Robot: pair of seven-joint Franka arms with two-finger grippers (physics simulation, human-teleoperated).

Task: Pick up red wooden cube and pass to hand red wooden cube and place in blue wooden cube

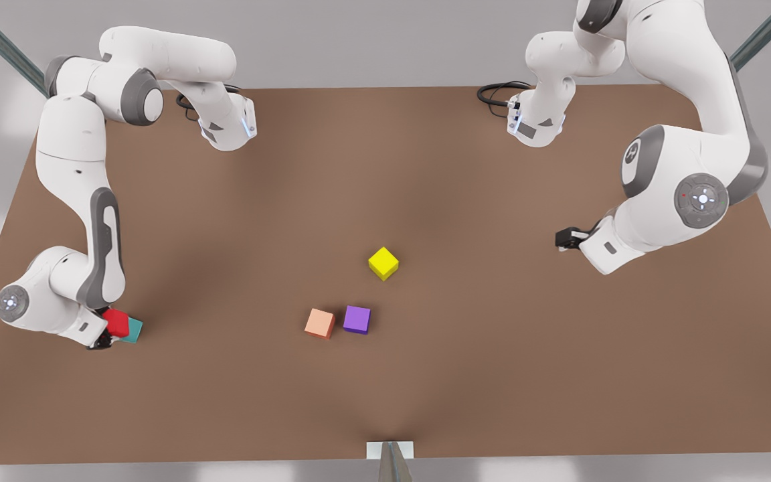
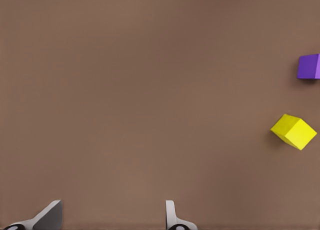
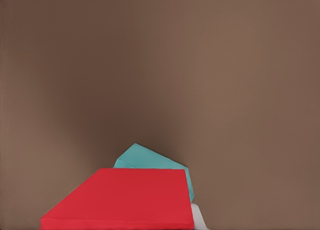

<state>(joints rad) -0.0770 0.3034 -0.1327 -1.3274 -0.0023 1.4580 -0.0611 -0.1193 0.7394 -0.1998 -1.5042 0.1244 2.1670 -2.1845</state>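
Observation:
The red wooden cube is at the front view's left, between the fingers of my right gripper, which is shut on it. The same red wooden cube looms close in the right wrist view, with one pale fingertip beside it. The blue wooden cube, teal in colour, lies on the table right against the red one and partly under it; the blue wooden cube peeks out behind the red face. I cannot tell if they touch. My left gripper waits at the front view's right, open and empty.
Near the middle of the brown table lie a yellow cube, a purple cube and a salmon-orange cube. The yellow cube and purple cube also appear in the left wrist view.

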